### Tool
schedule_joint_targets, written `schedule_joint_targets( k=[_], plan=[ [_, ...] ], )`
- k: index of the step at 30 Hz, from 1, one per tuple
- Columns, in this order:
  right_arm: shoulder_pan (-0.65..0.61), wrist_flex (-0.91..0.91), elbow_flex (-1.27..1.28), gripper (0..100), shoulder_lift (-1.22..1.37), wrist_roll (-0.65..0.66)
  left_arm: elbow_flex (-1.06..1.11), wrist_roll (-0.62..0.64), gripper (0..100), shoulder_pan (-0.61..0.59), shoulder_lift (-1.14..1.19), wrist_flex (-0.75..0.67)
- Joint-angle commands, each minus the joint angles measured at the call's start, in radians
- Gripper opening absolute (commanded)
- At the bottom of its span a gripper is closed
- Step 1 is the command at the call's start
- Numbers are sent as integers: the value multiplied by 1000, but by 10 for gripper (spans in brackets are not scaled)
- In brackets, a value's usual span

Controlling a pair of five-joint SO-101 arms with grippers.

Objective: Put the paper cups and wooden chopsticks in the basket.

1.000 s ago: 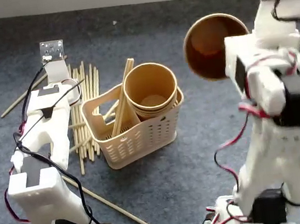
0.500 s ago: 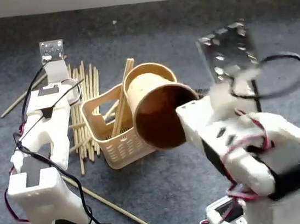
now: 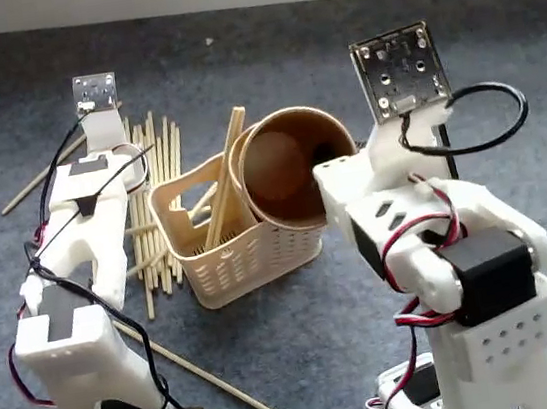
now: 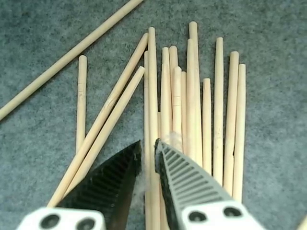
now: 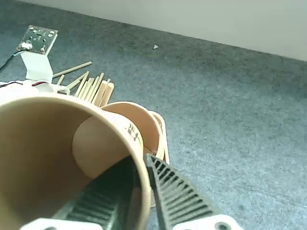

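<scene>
Ops: Cup status?
Bench: right gripper (image 3: 335,171) is clamped on the rim of a paper cup (image 3: 294,166), one jaw inside, one outside. A second ago that cup was held high toward the counter's far right edge. The arm has swung it across and down. Now it sits tilted, mouth toward the arm, base over the nested cups (image 5: 139,122) already standing in the basket (image 3: 250,253).
Ops: Seated?
Bench: Not by my read. Cup is askew and the grip is on. It needs levelling before release, or it may hang on the stack's rim.
Ops: Left side?
Bench: No movement in that second. left gripper (image 4: 147,146) hangs low over the chopsticks (image 4: 192,105) lying toward the counter's left edge, just beside the basket. Jaws a slit apart, nothing gripped as far as I can see. A few upright sticks (image 3: 223,186) lean in the basket. Most lie outside, so that half looks barely begun.
</scene>
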Motion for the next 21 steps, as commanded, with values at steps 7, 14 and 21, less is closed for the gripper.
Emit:
schedule_joint_targets(
  k=[7, 14, 21],
  plan=[
    [12, -8, -107, 5, 2, -5, -38, -9, 88, 5, -8, -12],
    [13, -13, 19, 5, 186, -5, -38, -9, 88, 4, -8, -12],
    [51, -65, 39, 5, 360, 0, -38, -9, 88, 4, -8, -12]
  ],
)
